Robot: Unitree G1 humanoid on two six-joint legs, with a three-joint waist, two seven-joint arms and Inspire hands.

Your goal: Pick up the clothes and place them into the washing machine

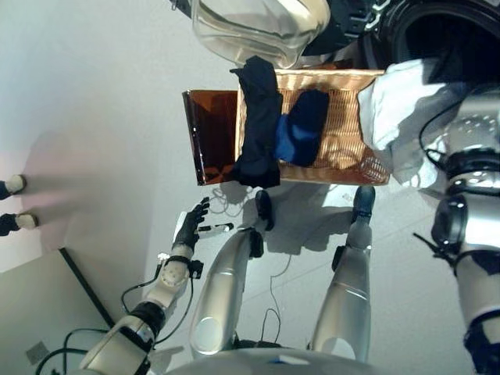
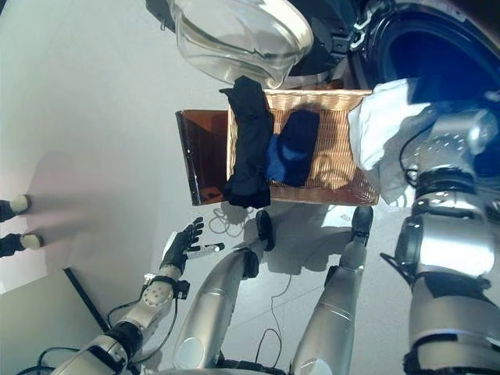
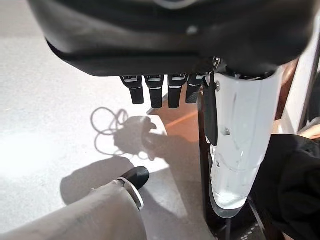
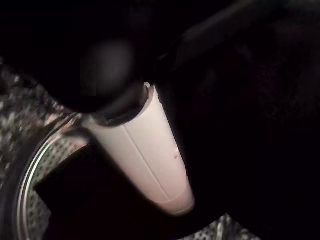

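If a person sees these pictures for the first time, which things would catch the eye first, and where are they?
Probably the wicker basket on a table before the washing machine, with a black garment draped over its left edge and a blue one inside. Next, the white cloth at the basket's right end, below the drum opening. The left robot hand hangs open above the floor.

No lettering, labels or numbers can be read anywhere: none on the wicker basket (image 1: pixel 344 117), the clothes, or the washing machine's glass door (image 2: pixel 234 35).
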